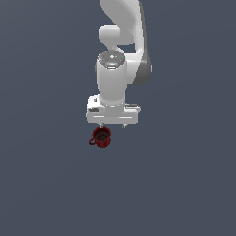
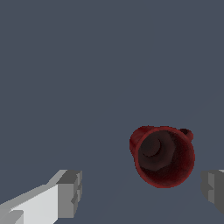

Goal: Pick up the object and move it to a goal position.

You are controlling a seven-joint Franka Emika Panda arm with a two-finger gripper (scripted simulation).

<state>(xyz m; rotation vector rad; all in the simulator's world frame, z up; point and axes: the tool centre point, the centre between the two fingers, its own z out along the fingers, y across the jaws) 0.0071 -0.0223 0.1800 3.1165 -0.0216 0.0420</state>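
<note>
A small dark red mug (image 1: pixel 101 137) stands upright on the grey floor, its looped handle toward the exterior view's left. My gripper (image 1: pixel 112 125) hangs from the white arm just above and slightly to the exterior view's right of it. In the wrist view the mug (image 2: pixel 162 155) shows its dark inside and lies ahead of the wide gap between my fingers (image 2: pixel 70 192), nearer the other fingertip at the frame's edge. The gripper (image 2: pixel 142 190) is open and holds nothing.
The white arm (image 1: pixel 120 55) rises behind the gripper toward the top of the exterior view. A plain dark grey floor (image 1: pixel 184 184) spreads all around, with no other objects in sight.
</note>
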